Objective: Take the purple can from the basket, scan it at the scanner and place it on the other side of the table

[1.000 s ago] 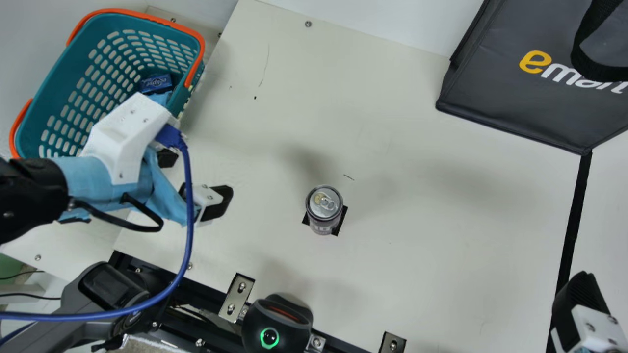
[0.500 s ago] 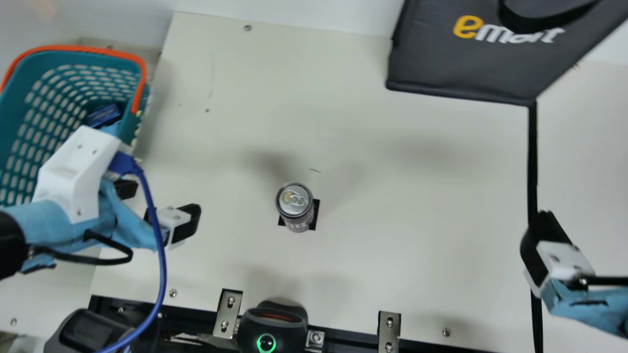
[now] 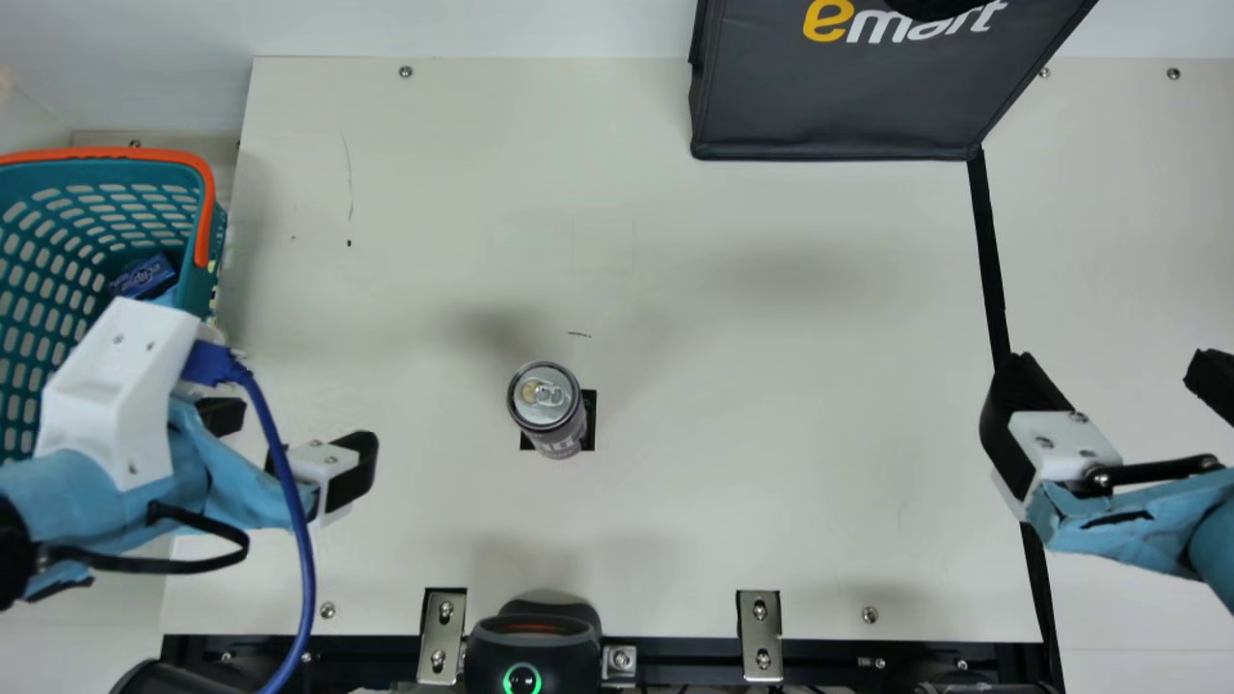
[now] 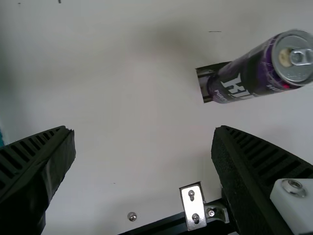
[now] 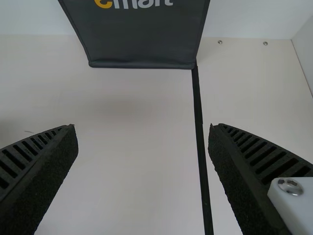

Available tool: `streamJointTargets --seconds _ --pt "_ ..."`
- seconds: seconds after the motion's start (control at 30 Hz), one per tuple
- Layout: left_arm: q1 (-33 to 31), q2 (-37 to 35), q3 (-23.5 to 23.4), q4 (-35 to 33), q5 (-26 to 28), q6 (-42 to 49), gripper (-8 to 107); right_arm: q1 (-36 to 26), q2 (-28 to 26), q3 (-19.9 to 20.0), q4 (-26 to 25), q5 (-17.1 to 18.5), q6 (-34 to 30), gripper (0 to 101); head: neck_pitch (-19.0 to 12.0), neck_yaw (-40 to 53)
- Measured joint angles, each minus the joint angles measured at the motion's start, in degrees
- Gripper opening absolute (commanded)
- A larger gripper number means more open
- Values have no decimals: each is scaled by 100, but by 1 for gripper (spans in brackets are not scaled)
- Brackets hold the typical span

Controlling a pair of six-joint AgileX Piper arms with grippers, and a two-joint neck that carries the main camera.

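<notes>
1. Spotted the basket (image 3: 201,289) way over at the left, teal with an orange handle, with a small blue pack (image 3: 143,277) inside.
2. Next, saw the left gripper (image 3: 292,441) hanging just beside the basket, fingers spread wide and gripping nothing. Got the same from its own wrist view. Noticed a blue cable (image 3: 307,559) looping down from that arm too.
3. Found the scanner (image 3: 535,651) at the table's near edge with a green ring lit up, between two metal brackets (image 3: 443,641).
4. Saw the purple can (image 3: 545,397) standing upright on a black square (image 3: 590,424) on the table (image 3: 771,434), farther in from the edge than the scanner and well apart from both grippers. Could make out a silver top with a pull tab.
5. Then came across a dark grey bag (image 3: 839,106) at the far side, with a black strip (image 3: 988,251) running from its corner toward the near edge.
6. Lastly, saw the right gripper (image 3: 1107,381) at the right, also wide open and empty, one finger above the strip.
</notes>
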Motion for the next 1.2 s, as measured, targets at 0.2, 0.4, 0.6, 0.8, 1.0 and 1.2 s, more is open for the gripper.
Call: streamJointTargets --seconds 0.2,0.4,0.6,0.8,1.0,1.2 --pt "-1087 369 -475 348 0 -884 90 0 0 0 0 0 0 95 0 -9" --pt "-2321 967 -993 916 -88 -2009 90 0 0 0 0 0 0 95 0 0" --pt "-3365 1662 -1526 1522 -58 -3263 90 0 0 0 0 0 0 95 0 0" --pt "-4035 2276 -1846 2106 -1 -4472 90 0 0 0 0 0 0 95 0 -9" --pt "-4132 2699 -1846 2584 -1 -5467 90 0 0 0 0 0 0 95 0 -9" --pt "-4132 2998 -1970 2523 -11 -5947 90 0 0 0 0 0 0 95 0 0"
